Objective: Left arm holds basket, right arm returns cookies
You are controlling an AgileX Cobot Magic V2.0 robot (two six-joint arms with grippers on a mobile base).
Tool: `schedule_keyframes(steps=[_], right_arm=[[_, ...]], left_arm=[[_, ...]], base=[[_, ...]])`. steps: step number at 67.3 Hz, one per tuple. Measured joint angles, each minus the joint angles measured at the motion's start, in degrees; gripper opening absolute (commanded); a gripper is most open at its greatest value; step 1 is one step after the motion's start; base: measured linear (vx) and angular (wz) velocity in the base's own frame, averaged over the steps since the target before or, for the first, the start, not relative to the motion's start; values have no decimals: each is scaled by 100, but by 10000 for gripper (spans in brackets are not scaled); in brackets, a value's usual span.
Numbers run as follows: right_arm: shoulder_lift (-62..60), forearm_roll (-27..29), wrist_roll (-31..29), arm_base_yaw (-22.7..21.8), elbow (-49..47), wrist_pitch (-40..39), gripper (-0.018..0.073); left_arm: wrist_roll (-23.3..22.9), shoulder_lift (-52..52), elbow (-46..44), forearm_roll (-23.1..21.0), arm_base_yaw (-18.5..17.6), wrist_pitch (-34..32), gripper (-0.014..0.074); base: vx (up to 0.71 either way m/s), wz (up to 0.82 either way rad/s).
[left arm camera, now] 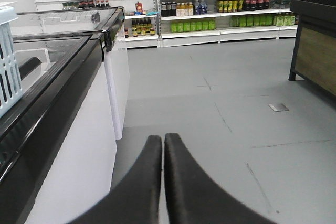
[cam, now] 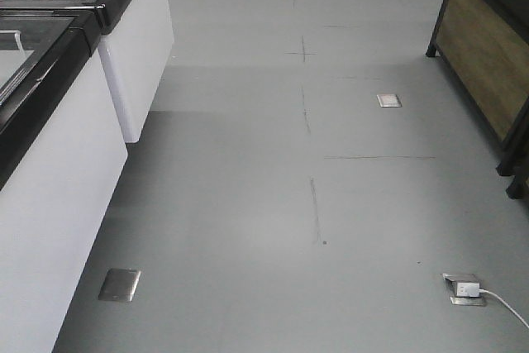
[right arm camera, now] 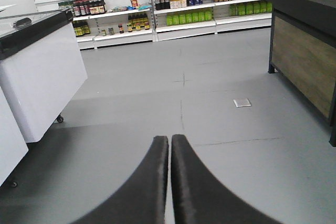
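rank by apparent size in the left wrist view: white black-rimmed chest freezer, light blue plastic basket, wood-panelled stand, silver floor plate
1. white black-rimmed chest freezer
2-3. wood-panelled stand and light blue plastic basket: both cropped, order unsure
4. silver floor plate

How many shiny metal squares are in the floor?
3. The far plate sits toward the right, the left plate lies beside the white cabinet, and the open plate at near right has a white cord plugged in. Others may be hidden.
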Motion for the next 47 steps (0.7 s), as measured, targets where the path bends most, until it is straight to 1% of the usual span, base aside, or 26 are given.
schedule_keyframes(steps=[47], right_arm=[[0, 0, 0, 0, 0, 0, -4]], left_arm=[[0, 0, 0, 0, 0, 0, -6]], base=[[0, 0]])
